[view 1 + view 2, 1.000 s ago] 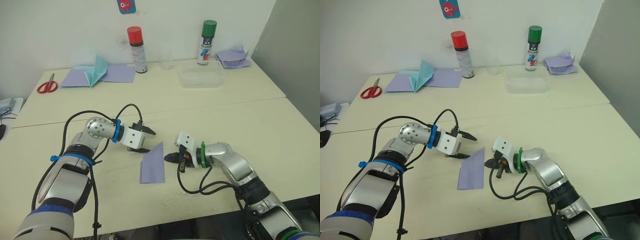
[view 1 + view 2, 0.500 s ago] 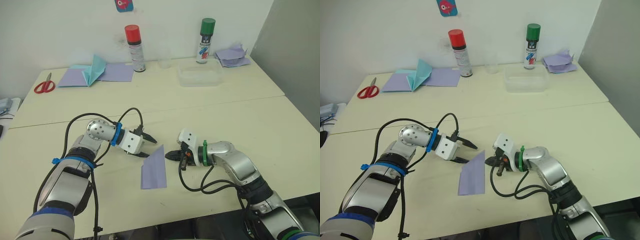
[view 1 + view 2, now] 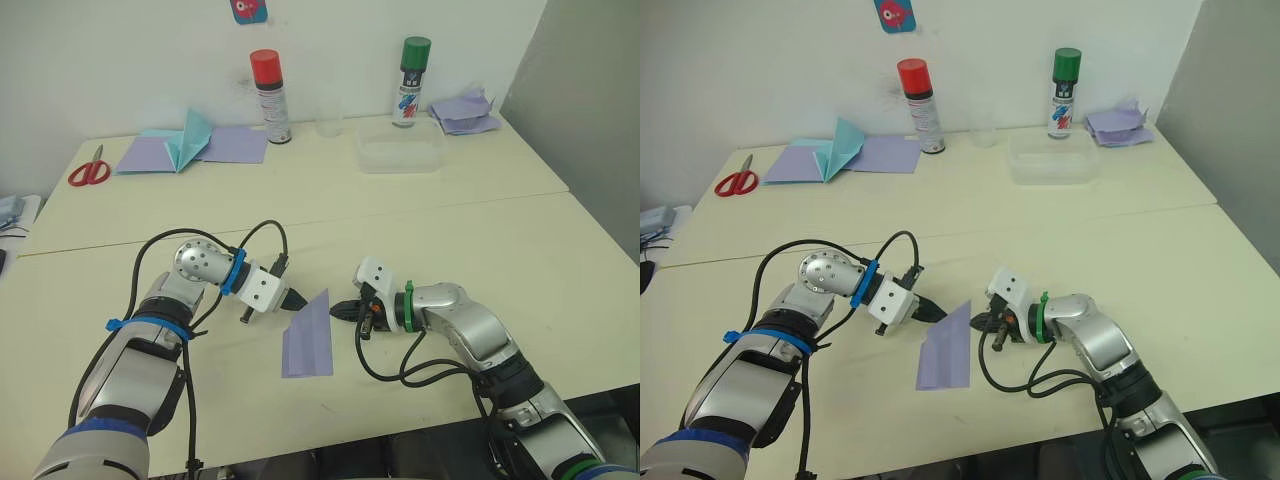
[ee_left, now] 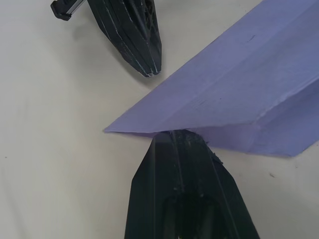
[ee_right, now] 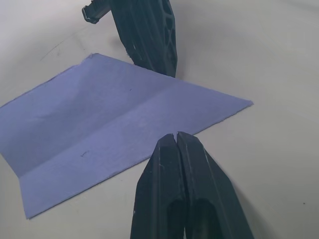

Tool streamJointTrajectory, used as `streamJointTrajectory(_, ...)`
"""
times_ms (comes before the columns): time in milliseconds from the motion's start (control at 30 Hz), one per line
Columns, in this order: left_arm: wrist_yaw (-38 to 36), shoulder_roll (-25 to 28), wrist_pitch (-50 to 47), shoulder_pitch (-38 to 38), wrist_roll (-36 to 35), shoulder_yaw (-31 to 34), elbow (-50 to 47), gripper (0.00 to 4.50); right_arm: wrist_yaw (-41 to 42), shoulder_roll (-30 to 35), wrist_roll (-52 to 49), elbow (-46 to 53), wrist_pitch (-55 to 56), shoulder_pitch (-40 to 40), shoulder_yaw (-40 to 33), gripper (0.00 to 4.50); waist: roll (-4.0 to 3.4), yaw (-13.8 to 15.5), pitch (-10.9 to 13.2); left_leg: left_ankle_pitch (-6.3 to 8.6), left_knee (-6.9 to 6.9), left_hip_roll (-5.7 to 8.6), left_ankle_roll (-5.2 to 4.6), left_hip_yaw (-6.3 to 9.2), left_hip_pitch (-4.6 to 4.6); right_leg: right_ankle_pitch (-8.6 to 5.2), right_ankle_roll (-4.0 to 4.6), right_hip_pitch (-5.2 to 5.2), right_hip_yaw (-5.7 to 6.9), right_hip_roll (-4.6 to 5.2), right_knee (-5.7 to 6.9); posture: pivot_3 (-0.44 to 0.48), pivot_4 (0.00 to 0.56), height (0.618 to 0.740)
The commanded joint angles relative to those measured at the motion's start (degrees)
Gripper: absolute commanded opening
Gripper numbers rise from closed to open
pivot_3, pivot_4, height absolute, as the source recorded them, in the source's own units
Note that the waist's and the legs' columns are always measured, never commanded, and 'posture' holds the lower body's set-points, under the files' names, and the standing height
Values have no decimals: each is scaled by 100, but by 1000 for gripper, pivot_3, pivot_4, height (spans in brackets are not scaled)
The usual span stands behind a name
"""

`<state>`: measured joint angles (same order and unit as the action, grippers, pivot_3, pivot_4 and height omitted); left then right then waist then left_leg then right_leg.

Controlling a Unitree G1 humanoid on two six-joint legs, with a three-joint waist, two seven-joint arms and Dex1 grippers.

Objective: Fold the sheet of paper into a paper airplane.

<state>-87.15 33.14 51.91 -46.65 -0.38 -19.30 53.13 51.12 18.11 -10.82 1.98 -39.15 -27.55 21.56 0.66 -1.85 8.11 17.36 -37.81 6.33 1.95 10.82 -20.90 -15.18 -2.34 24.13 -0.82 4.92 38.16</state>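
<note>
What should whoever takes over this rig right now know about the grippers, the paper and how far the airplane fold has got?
Left gripper: fingers shut, tip against the slanted far-left edge of the sheet of paper at its pointed far corner.
Right gripper: fingers shut, empty, tip beside the sheet's right edge.
Sheet: lavender, on the table between the two grippers, with one lengthwise crease and the pointed corner slightly raised.
Done: nose corners folded and sheet folded in half lengthwise. Left: wing folds.
</note>
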Motion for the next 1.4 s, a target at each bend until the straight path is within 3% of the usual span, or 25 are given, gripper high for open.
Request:
streamJointTrajectory(33,-24,46,48,30,-126,83,-198,15,-18,-38,-84,83,98,-28,-57,0,0,0,0,0,-1,0,0,0,0,0,0,0,0,0,0,0,150,740)
streamJointTrajectory(200,-17,97,-6,35,-164,134,-246,15,-24,-41,-75,71,114,-35,-58,0,0,0,0,0,-2,-1,0,0,0,1,0,0,0,1,4,0,150,740)
streamJointTrajectory(467,22,123,-46,-4,-305,276,-268,2234,-38,-56,-73,46,115,-52,-59,0,0,-1,0,0,-4,-1,0,0,0,1,0,1,0,1,6,0,150,740)
streamJointTrajectory(1100,-535,40,707,192,-625,-112,-487,2234,-139,-128,-96,-71,102,-85,-114,0,0,-2,0,0,-8,-1,0,-3,0,2,2,3,-3,2,19,0,150,740)
streamJointTrajectory(1200,-535,59,679,159,-651,-150,-454,1679,-148,-121,-98,-81,105,-84,-131,0,0,0,0,0,-14,0,0,-4,1,2,1,7,-1,2,39,0,150,740)
streamJointTrajectory(1367,-535,65,589,114,-707,-95,-442,72,-176,-184,-251,-75,77,-117,-341,0,0,-2,0,0,-14,-1,0,-4,2,1,1,9,-2,2,47,0,150,740)
streamJointTrajectory(1400,-535,74,559,143,-731,-81,-500,72,-164,-173,-281,-55,120,-142,-397,0,0,-2,0,0,-14,0,0,-4,2,1,1,9,-2,2,48,0,150,740)
